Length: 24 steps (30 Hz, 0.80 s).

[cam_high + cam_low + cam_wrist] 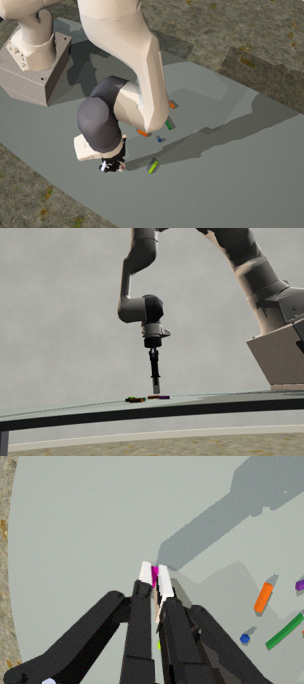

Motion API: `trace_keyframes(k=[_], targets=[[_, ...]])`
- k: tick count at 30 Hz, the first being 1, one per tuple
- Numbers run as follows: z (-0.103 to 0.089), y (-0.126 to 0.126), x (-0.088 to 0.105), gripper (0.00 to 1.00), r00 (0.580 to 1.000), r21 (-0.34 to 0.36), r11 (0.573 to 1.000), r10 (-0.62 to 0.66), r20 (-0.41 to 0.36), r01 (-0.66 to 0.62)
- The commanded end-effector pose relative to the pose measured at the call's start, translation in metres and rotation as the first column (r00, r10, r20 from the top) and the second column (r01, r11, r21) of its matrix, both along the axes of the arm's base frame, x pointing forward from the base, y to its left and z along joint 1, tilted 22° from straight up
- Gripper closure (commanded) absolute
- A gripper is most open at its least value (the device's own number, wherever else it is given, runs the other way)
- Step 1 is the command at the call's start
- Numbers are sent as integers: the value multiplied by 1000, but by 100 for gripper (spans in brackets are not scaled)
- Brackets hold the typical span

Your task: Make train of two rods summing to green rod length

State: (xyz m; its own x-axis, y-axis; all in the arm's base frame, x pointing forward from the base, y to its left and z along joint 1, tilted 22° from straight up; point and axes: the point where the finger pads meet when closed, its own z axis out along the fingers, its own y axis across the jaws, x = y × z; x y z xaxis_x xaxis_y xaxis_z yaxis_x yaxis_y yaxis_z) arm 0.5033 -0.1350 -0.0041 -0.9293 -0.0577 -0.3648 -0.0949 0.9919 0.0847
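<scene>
My gripper (152, 575) is shut on a small magenta rod (155, 577), which shows as a pink sliver between the fingertips. In the side view the gripper (156, 389) hangs upright a little above the table. From above, the gripper (117, 167) is at the near left of the rods. The green rod (168, 125) lies partly under the arm and also shows in the wrist view (284, 632). An orange rod (142, 133) lies left of it, and a second orange rod (172, 104) lies farther back. A blue rod (159, 140) and a lime rod (153, 167) lie nearer.
A purple rod (164, 397) lies on the table just right of the gripper in the side view and shows at the wrist view's right edge (300, 585). The robot base (32, 62) stands at the back left. The arm's elbow hangs over the rods.
</scene>
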Motion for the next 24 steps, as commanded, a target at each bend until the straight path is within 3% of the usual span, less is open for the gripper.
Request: trace_keyframes(k=[1,24], targets=[[-2,1,1,97,1000,-3,1000,5,1,-5],[-11,2,4,97,1000,-3,1000,5,1,-5]])
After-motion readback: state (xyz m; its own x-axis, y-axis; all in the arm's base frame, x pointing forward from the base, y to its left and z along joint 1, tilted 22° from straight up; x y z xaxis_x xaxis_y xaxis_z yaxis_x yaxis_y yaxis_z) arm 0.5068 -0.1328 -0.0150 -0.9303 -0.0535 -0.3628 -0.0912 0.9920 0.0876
